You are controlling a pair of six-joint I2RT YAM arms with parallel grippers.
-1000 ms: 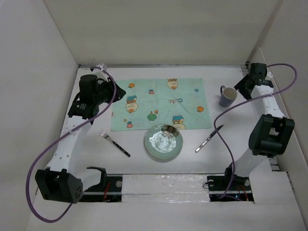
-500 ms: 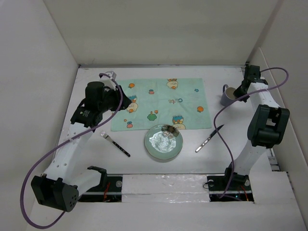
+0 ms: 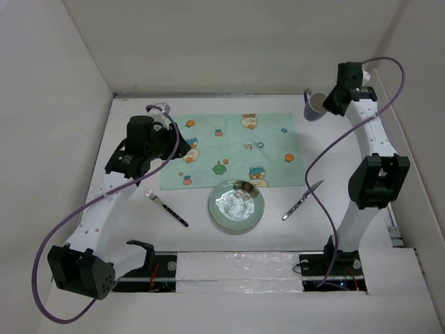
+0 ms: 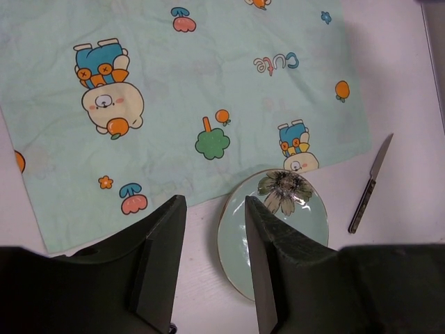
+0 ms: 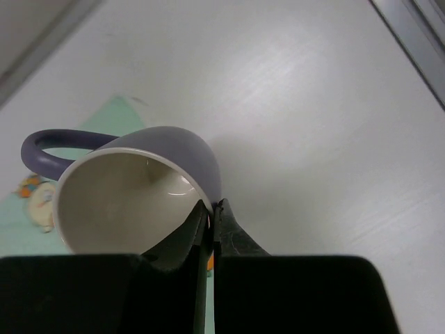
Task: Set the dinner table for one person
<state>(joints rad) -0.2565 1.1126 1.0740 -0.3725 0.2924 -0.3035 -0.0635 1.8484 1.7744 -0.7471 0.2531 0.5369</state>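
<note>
Although the dinner table (image 3: pixel 201 240) is laid with placemat (image 3: pixel 229 149) and plate (image 3: pixel 217 216), the mug (image 3: pixel 314 104), standing on it a second ago, is raised near the placemat's far-right corner, rim pinched by the right gripper (image 5: pixel 211 209); the left gripper (image 4: pixel 213 205) is spread, empty; mug placement is judged outstanding

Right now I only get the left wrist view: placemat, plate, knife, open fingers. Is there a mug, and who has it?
Observer: Yes, the top view shows a purple mug at the far right, beyond the placemat's corner, held by the right gripper.
Operator: How is it held?
Observer: The right wrist view shows the fingers pinching its rim, with the mug tilted.
Operator: Any fork?
Observer: One fork lies on the table left of the plate.
</note>
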